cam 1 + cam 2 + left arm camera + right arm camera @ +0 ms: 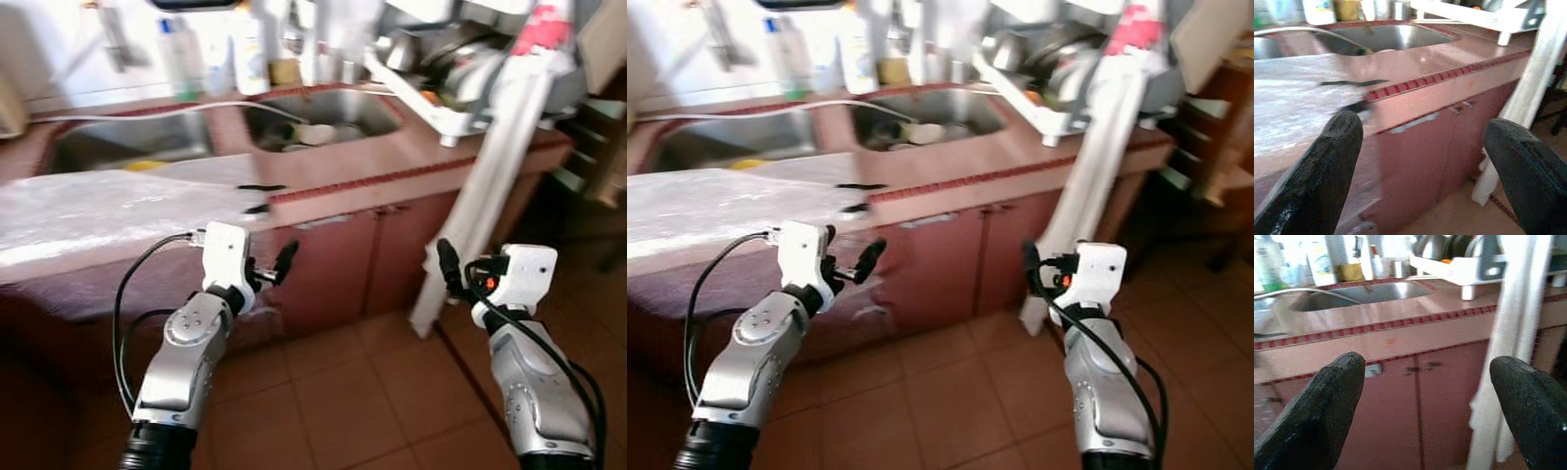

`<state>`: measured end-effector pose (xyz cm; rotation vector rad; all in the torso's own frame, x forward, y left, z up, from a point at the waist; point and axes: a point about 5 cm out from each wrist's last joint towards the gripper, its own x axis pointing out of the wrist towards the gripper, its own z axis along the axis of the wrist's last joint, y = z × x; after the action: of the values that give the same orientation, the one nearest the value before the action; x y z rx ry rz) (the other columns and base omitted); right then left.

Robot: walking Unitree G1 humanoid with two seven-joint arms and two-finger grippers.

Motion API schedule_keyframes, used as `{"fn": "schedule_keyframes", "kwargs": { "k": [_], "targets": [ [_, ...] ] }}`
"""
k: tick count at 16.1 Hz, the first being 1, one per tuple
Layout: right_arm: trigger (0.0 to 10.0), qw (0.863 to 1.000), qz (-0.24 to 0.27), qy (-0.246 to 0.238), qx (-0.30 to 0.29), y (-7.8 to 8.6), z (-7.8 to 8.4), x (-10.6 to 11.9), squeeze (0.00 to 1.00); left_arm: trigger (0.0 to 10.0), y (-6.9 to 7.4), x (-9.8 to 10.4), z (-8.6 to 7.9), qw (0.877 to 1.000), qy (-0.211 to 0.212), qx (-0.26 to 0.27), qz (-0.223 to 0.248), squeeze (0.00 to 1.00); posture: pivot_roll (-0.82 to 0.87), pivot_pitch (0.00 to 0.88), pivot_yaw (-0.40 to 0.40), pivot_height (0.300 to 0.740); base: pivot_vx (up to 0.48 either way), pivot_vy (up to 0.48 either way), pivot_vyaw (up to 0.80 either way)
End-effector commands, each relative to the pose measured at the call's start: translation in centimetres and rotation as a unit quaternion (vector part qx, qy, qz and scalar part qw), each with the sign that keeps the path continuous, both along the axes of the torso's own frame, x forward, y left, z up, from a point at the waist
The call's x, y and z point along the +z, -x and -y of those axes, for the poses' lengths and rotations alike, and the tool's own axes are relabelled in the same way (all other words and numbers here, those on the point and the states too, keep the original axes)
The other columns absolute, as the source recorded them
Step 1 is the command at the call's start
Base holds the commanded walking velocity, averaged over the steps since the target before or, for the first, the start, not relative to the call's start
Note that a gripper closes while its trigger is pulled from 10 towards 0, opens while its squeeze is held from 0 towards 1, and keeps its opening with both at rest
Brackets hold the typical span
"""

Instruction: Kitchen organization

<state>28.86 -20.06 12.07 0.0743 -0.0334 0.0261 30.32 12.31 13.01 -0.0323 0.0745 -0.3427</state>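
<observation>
Both empty grippers (279, 266) (449, 266) apart before counter (392, 162).

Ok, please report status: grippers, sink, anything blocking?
Left gripper open, empty. Right gripper open, empty. Sink ahead holds dishes. White cloth hangs over cabinet.

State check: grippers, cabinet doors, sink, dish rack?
left gripper: open, empty, raised before the counter
right gripper: open, empty, facing the cabinet
cabinet doors: closed
sink: dishes inside
dish rack: loaded
</observation>
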Motion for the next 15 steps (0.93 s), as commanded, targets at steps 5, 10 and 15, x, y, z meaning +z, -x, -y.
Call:
{"fn": "schedule_keyframes", "kwargs": {
  "k": [5, 10, 15],
  "targets": [
    [10.0, 1.0, 0.009, -0.001, 0.003, -0.26, -0.24, 0.4, 0.18, 10.0, -0.12, -0.12, -0.34, 1.0, -0.005, 0.0, -0.01, 0.0, -0.08, 0.031, 0.049, 0.74, 0.0, 0.371, 0.0],
    [10.0, 1.0, 0.006, -0.002, 0.001, -0.11, -0.32, 0.2, 0.17, 10.0, -0.02, -0.15, -0.37, 1.0, -0.003, 0.002, -0.008, 0.0, -0.08, 0.037, 0.054, 0.74, 0.0, 0.286, 0.0],
    [10.0, 1.0, 0.004, -0.003, -0.002, -0.1, -0.21, 0.18, 0.18, 10.0, 0.0, -0.13, -0.03, 1.0, -0.001, -0.008, -0.01, 0.0, -0.09, 0.042, 0.051, 0.74, 0.0, 0.0, -0.25]
  ]
}}
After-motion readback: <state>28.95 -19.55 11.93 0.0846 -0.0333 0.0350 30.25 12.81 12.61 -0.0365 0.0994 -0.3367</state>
